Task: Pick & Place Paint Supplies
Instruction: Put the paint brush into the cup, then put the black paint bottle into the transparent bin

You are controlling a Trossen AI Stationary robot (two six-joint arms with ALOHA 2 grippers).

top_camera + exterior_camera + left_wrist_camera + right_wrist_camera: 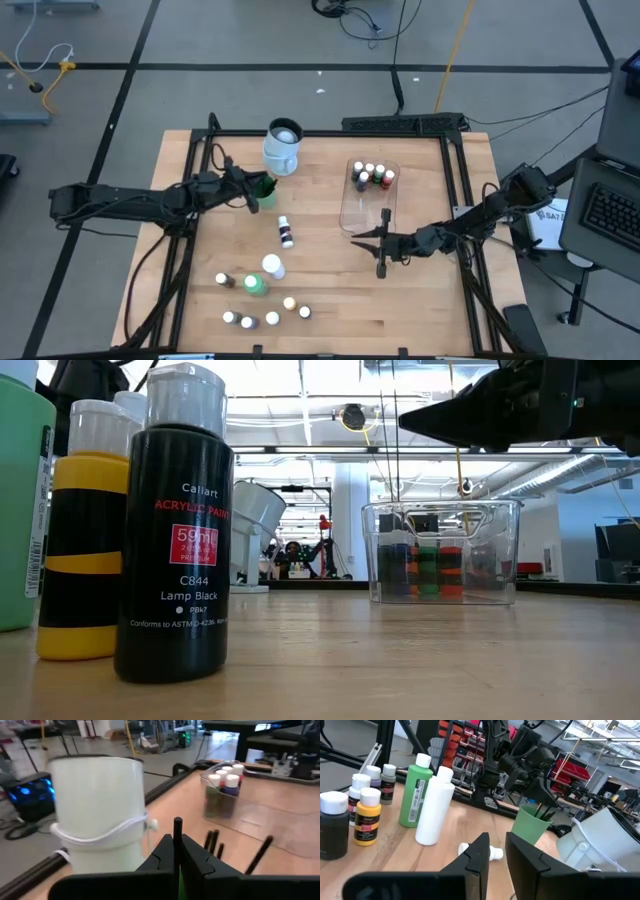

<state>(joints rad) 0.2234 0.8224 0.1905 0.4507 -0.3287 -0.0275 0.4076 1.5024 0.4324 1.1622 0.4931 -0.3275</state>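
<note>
My left gripper (177, 842) is above the green cup (532, 825), next to the big white mug (283, 145), and is shut on a thin dark brush (177, 827). Other brushes (212, 840) stand in that cup. My right gripper (496, 842) hovers level over the table by the near end of the clear tub (365, 210). A narrow gap shows between its fingers, with nothing in it. Several tiny white-capped bottles (370, 177) stand in the tub. More bottles stand on the near-left table, among them a green one (256, 285) and a white one (272, 266). One tiny bottle (287, 232) lies mid-table. My left gripper pinches the brush's handle (177, 834) between its two fingers. The handle stands upright, its free end rising just above the fingertips. The fingers lie roughly level and cross the handle. The brush's lower part is hidden behind the fingers.
In the low view, a black paint bottle (175, 530) and a yellow one (85, 530) stand close to the camera at the near-left edge. A black frame (330, 133) borders the table. Bare wood lies between the tub and the near edge.
</note>
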